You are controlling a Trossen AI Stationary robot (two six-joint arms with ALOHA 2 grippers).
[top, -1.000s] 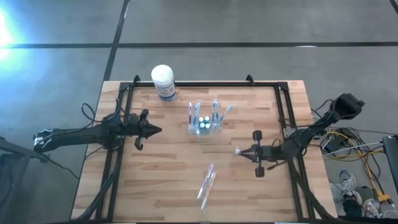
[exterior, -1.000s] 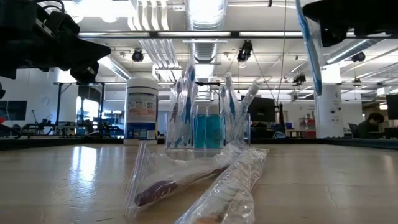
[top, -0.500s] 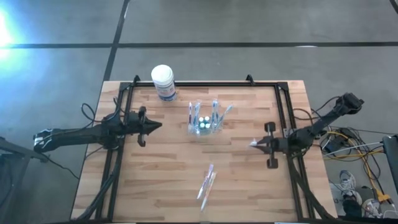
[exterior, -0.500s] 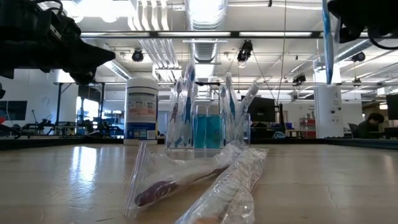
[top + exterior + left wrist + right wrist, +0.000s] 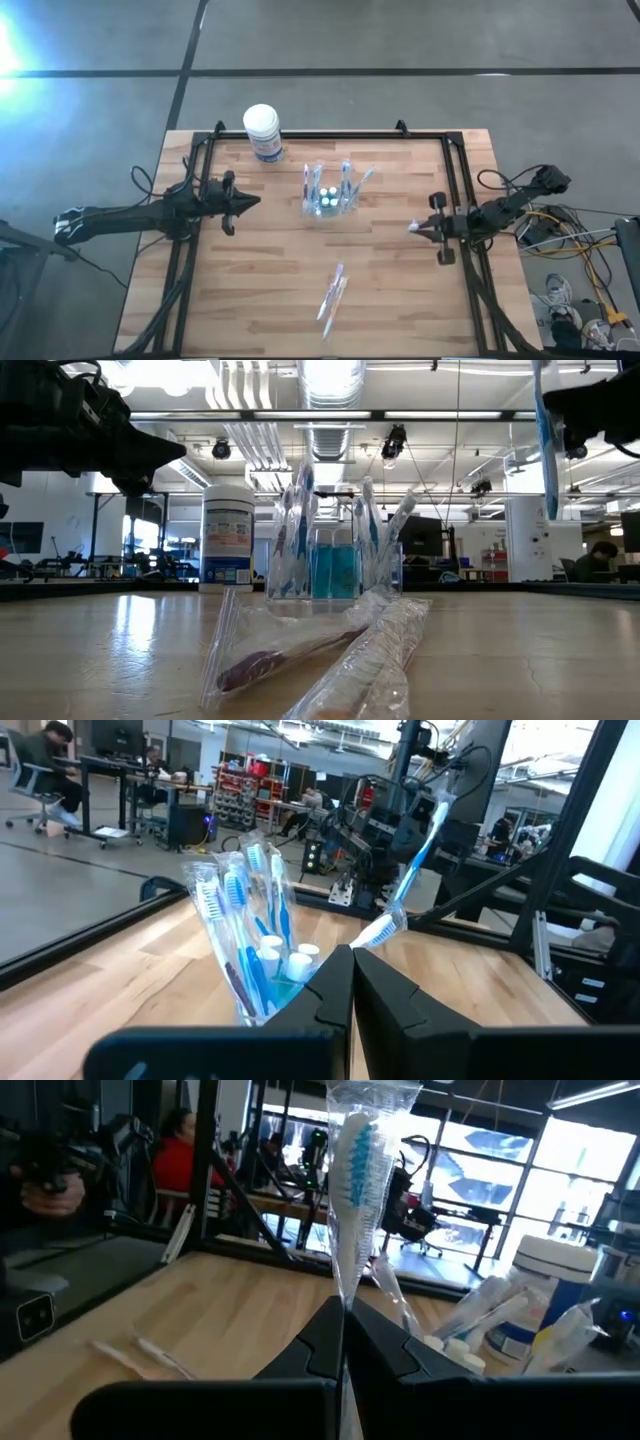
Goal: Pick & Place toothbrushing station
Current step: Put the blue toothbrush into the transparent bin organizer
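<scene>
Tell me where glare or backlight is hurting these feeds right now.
High view: a bright flare washes the floor at the picture's left edge; the table reads evenly. Low view: ceiling lights backlight the scene, leaving the left gripper a dark shape. Right wrist view: bright windows behind the wrapped toothbrush.

Around my table (image 5: 400, 300) I see a grey concrete floor (image 5: 400, 40) with dark lines. Behind it is a big hall with white ceiling ducts (image 5: 240, 430), bright lamps (image 5: 330, 375), large windows (image 5: 570, 1170), and desks (image 5: 110, 770) where people sit.
</scene>
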